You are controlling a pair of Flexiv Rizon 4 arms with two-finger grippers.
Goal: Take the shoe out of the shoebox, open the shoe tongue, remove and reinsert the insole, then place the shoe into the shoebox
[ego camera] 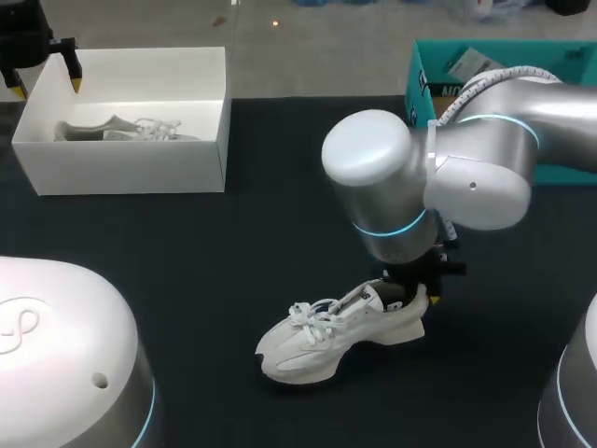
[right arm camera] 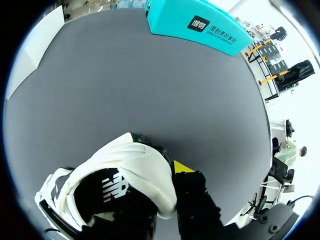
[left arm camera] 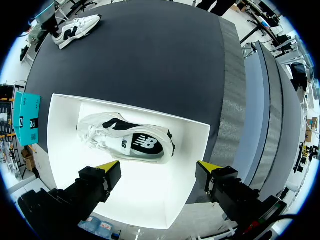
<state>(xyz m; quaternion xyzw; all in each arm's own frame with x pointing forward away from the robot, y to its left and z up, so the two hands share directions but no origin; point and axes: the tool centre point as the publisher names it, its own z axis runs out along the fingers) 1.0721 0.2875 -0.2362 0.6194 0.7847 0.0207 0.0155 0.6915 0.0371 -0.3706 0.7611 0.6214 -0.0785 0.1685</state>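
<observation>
A white shoe (ego camera: 340,331) with a dark lining lies on the black table, toe toward my left side. My right gripper (ego camera: 410,291) stands at its heel. In the right wrist view the right gripper (right arm camera: 165,177) is shut on the heel collar of the shoe (right arm camera: 125,167); one yellow fingertip (right arm camera: 182,166) shows outside the heel, the other is hidden inside. A second white shoe (left arm camera: 125,140) lies upright in the white shoebox (ego camera: 131,168). My left gripper (left arm camera: 157,167) hangs open above the shoebox (left arm camera: 65,150), holding nothing; it is the left gripper (ego camera: 47,87) at the back left.
A teal box (ego camera: 438,70) stands at the back right of the table, behind my right arm. The same teal box (right arm camera: 200,25) lies far ahead of the right gripper. Black tabletop (ego camera: 242,233) stretches between shoebox and shoe.
</observation>
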